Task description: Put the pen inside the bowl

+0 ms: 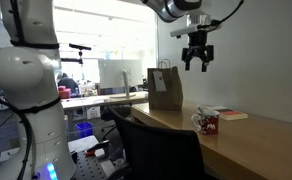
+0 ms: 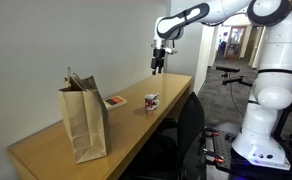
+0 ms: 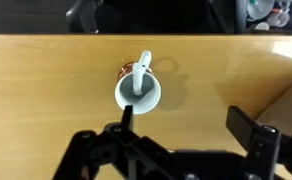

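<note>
One pen (image 3: 143,66) stands in the bowl (image 3: 155,98), tipping toward one o'clock, gripper (image 3: 184,125) high above, jaws spread and empty, so I'd pull straight up, no sideways brush.

Office-lab space: long wooden desk (image 2: 131,120), black office chair (image 1: 161,145), cluttered workstations (image 1: 86,95) in the background, plain white walls.
</note>
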